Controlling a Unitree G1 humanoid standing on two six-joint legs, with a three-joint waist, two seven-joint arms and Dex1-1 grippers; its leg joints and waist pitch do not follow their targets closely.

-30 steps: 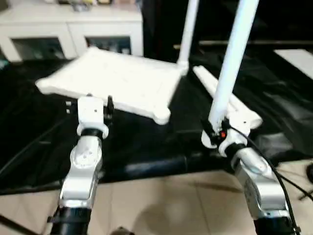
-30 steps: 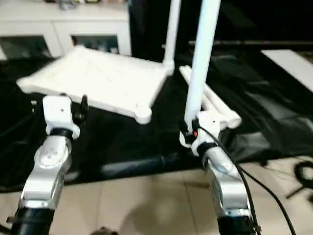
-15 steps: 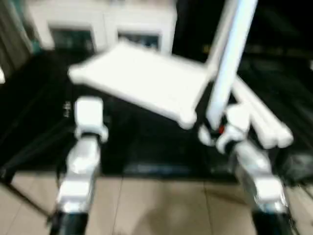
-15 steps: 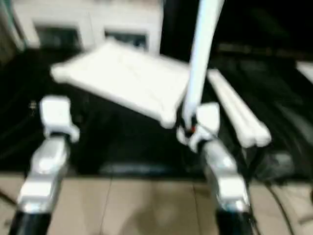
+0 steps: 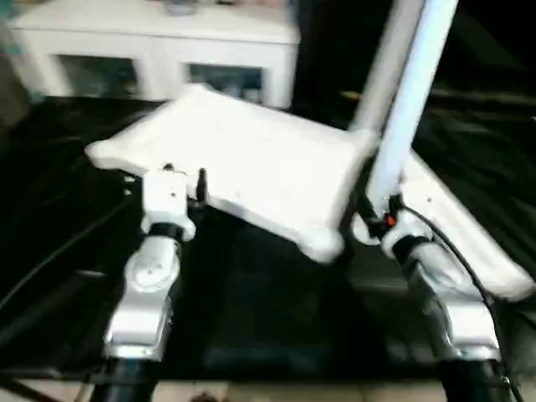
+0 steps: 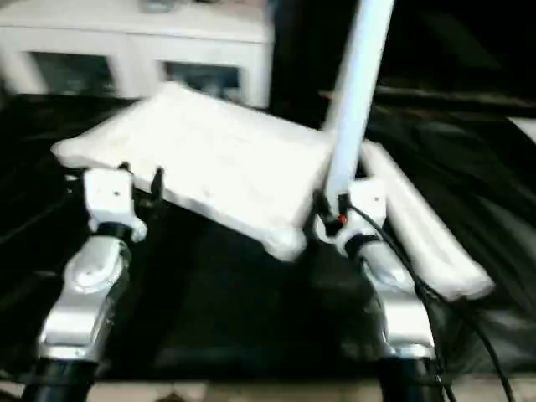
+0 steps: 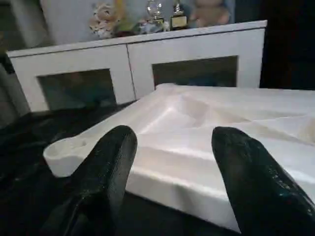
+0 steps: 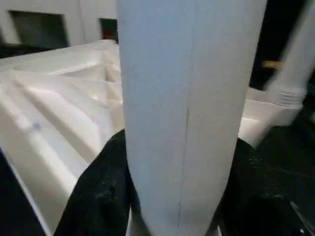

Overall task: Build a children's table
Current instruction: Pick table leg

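While my right gripper [image 5: 374,219] pinches the leg [image 5: 413,100] upright (tilted toward one o'clock), my left gripper [image 7: 172,162] stays spread before the tabletop [image 5: 251,163]; the view shifted.

- The left forearm [image 5: 142,293] was a silver-grey metal shell, tapering from a black cuff at the bottom to a rounded wrist joint.
- A black ring separated that wrist from a boxy white housing [image 5: 164,194] above it.
- The left gripper [image 7: 170,172] had two broad black fingers [image 7: 110,167] with a finely pebbled, matte surface and rounded tips.
- The right forearm [image 5: 448,310] was the same silver-grey, with a black collar near the wrist.
- A thin black cable [image 5: 452,260] looped along the right forearm's outer side.
- A small orange-red mark [image 5: 389,220] showed on the right wrist housing.
- The right gripper [image 8: 172,196] had black, textured fingers [image 8: 98,191].
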